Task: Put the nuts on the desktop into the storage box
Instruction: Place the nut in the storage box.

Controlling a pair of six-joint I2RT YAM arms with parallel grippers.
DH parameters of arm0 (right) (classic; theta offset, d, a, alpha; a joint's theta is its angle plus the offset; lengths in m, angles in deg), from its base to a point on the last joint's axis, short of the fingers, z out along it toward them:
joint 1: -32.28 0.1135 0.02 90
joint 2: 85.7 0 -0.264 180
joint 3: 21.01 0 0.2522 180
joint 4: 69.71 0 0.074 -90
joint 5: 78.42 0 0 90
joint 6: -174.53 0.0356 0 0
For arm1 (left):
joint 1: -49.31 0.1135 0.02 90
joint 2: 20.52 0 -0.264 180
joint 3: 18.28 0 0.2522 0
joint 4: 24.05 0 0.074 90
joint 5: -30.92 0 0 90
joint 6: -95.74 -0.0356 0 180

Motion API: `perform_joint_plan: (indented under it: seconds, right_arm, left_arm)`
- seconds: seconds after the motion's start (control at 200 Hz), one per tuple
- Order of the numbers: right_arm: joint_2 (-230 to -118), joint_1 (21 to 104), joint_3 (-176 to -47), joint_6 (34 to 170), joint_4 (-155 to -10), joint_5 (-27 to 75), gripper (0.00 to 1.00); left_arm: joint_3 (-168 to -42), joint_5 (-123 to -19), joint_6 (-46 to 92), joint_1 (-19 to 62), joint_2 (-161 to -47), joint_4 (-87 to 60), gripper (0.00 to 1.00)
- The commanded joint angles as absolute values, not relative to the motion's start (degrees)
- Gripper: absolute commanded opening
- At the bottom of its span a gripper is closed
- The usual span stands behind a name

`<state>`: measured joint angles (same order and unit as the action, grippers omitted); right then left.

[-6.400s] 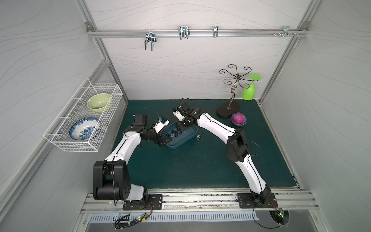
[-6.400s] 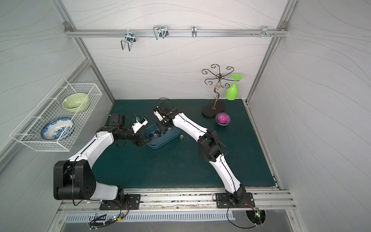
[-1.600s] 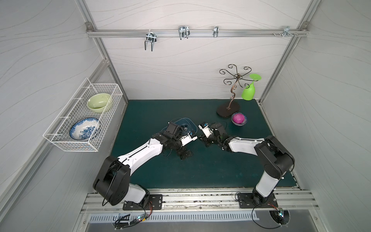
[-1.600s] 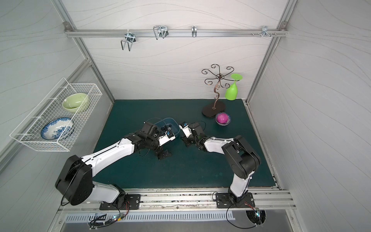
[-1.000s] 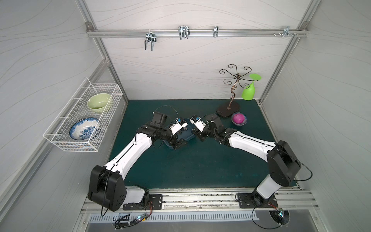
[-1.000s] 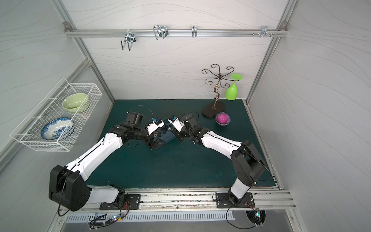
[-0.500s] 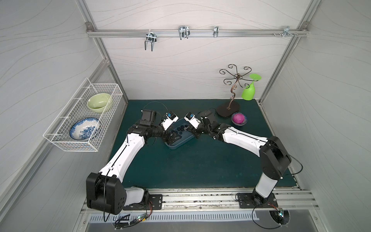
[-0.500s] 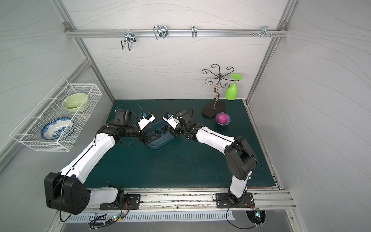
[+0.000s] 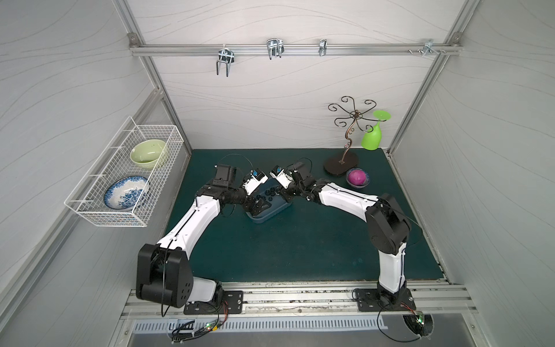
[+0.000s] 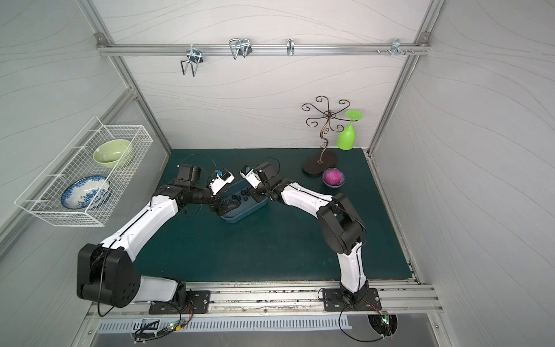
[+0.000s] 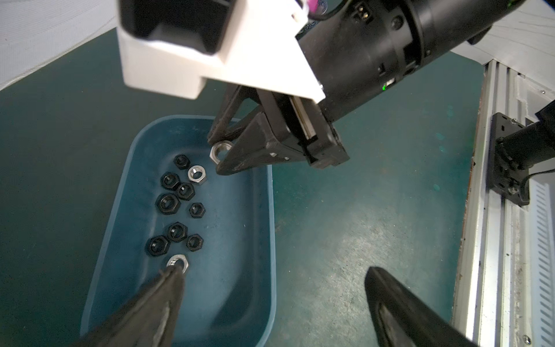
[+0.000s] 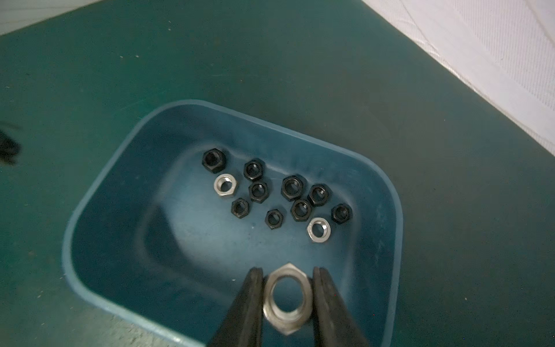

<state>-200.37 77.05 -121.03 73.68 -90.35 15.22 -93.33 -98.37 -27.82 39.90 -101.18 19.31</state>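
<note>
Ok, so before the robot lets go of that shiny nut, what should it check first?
1. Right gripper pinching the silver nut: ok, the nut is squeezed between both fingers.
2. Nut above the storage box: ok, though it is close to the rim at one end.
3. Landing spot free: ok, the other nuts lie further in.
4. Left gripper out of the way: ok, it is open and empty at the box's other end.
5. No nuts remaining on the desktop: ok, none can be seen on the desktop around the box.
</note>
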Motion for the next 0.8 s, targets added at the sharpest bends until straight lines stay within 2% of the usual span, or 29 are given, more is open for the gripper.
perform_joint_plan:
  seconds: [0.0,0.305,0.795]
  right_arm:
    - [-203.2,76.3,-123.6,77.0,-93.4,13.9,0.23]
    - [-209.2,74.1,-129.5,77.5,-99.9,11.8,0.23]
    - [-215.1,74.2,-138.2,77.0,-109.1,8.6,0.22]
  left_arm:
    - [-94.5,-97.3,-30.3,40.2,-103.2,15.5,0.98]
    - [-93.6,-95.7,-28.7,40.9,-107.1,10.4,0.98]
    - [-94.3,-96.3,-27.3,41.3,-108.1,11.1,0.99]
